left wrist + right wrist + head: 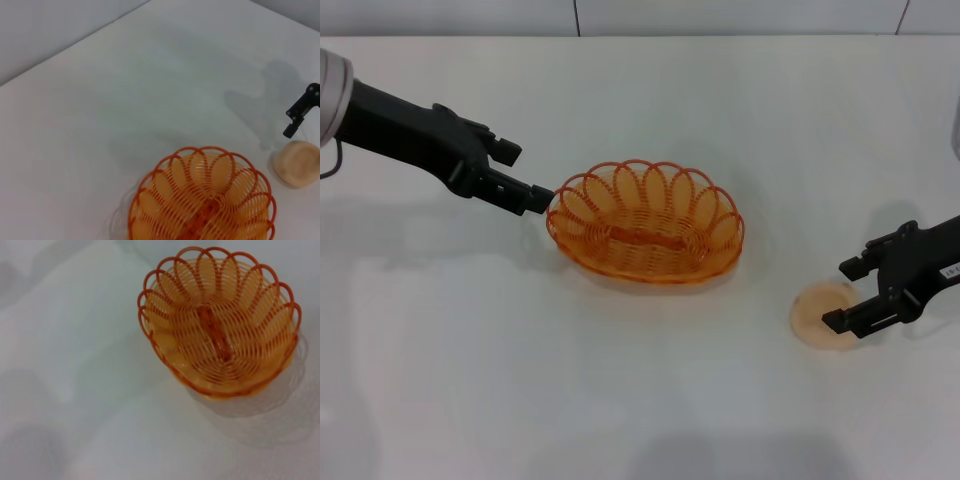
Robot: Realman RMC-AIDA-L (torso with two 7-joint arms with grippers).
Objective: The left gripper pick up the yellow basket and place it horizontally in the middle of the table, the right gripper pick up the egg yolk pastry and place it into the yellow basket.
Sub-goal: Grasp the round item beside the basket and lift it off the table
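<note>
Yellow basket [645,222] sits near the middle of the white table [620,400], lying horizontally with its long axis running left to right. It is an oval, orange-yellow, translucent wire basket with a looped, scalloped rim and a woven base crossed by a darker central rib; nothing lies inside it. At its left end, the left gripper [525,175] reaches in from the left edge on a black arm, its fingers spread apart, the lower finger [535,195] right at the basket's rim, though whether it touches cannot be told. To the right of the basket and a little nearer the robot, the egg yolk pastry [823,313] rests on the table, a small, round, smooth, pale beige dome, well apart from the basket. The right gripper [844,293] is at the pastry with its fingers open wide, one over it and the other beyond its far edge, not yet closed on it.
</note>
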